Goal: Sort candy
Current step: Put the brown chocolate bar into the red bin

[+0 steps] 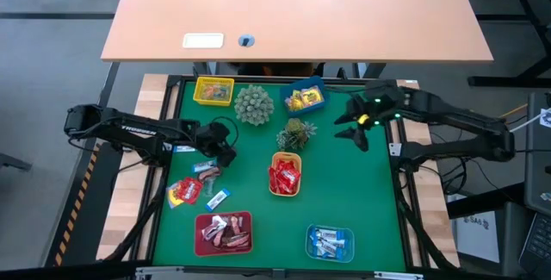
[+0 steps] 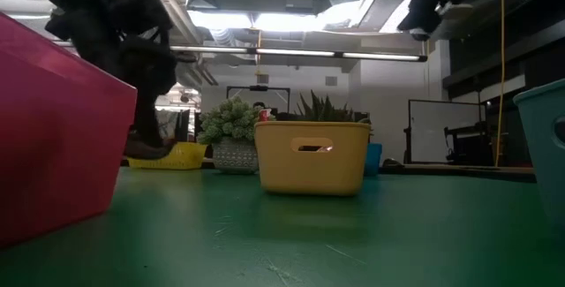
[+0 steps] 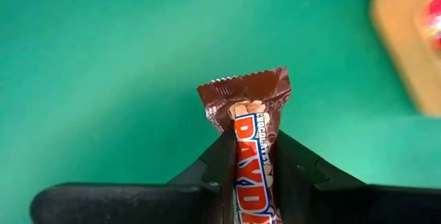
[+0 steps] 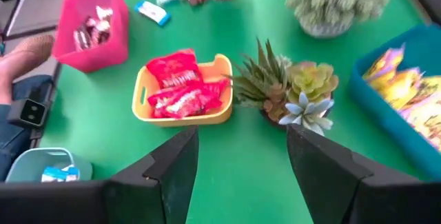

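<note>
My left gripper (image 3: 251,138) is shut on a brown candy bar (image 3: 247,107) with an orange and blue label, left of the table's middle (image 1: 225,152). Loose candy lies near it: a brown-pink piece (image 1: 207,172), a red one (image 1: 184,192) and a blue-white one (image 1: 218,198). Sorted candy fills the trays: red in the orange tray (image 1: 274,161), brown-pink in the pink tray (image 1: 200,244), blue-white in the light blue tray (image 1: 347,252), yellow in the blue tray (image 1: 317,84). My right gripper (image 4: 241,155) is open, high over the table's far right (image 1: 355,132). My left gripper pinches the brown candy bar between its two fingers (image 3: 222,151), which lie along the bar's sides. The crimped wrapper end (image 3: 242,86) sticks out past the fingertips. Whether the bar is off the green mat, I cannot tell.
A yellow tray (image 1: 213,90) stands at the far left. A spiky pale green plant ball (image 1: 253,104) and a small succulent pot (image 1: 296,133) stand between the far trays and the orange tray. A wooden desk (image 1: 293,13) lies beyond the mat. A person's hand (image 4: 27,48) shows at the near edge.
</note>
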{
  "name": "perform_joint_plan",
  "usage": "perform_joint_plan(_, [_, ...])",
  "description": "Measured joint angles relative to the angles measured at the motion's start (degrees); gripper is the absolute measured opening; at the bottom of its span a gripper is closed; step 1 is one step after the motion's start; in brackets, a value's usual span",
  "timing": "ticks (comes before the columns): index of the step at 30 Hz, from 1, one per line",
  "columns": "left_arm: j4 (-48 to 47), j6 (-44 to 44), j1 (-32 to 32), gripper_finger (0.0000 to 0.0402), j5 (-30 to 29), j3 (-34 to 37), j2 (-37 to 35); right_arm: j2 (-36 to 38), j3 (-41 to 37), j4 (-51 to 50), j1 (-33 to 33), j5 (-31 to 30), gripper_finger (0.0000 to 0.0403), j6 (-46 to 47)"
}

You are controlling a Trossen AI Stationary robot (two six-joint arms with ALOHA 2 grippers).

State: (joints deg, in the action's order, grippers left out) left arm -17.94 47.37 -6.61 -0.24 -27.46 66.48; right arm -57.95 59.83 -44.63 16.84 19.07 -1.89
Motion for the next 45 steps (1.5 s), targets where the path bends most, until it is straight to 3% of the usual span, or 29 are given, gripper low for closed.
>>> perform_joint_plan(8, [11.72, 2.67, 0.11, 0.0067, 10.02, 0.00, -0.02, 11.37, -2.66, 1.28, 0.00, -0.46, 0.0221, -0.15])
perform_joint_plan(13, [18.62, 12.03, 3.10, 0.0067, 16.77, 0.00, -0.04, 18.02, -9.81, 2.93, 0.00, -0.46, 0.0221, 0.07])
perform_joint_plan(17, [23.72, 19.81, 8.71, 0.0068, 17.57, -0.02, -0.04, 23.38, -17.48, 7.19, 0.00, -0.21, 0.0221, 2.74])
perform_joint_plan(25, [29.66, 26.15, 22.69, 0.0068, 8.65, -0.02, -0.04, 31.73, -32.93, 23.83, 0.07, 2.60, 0.0221, 5.63])
perform_joint_plan(33, [30.14, 28.29, 35.59, 0.0068, -0.70, -0.02, -0.04, 32.97, -45.68, 44.33, 0.00, 8.63, 0.0221, 12.50])
perform_joint_plan(45, [30.61, 46.49, 48.88, 0.0068, -9.88, -0.07, -0.04, 32.98, -50.85, 43.66, 0.02, 8.61, 0.0221, 7.67])
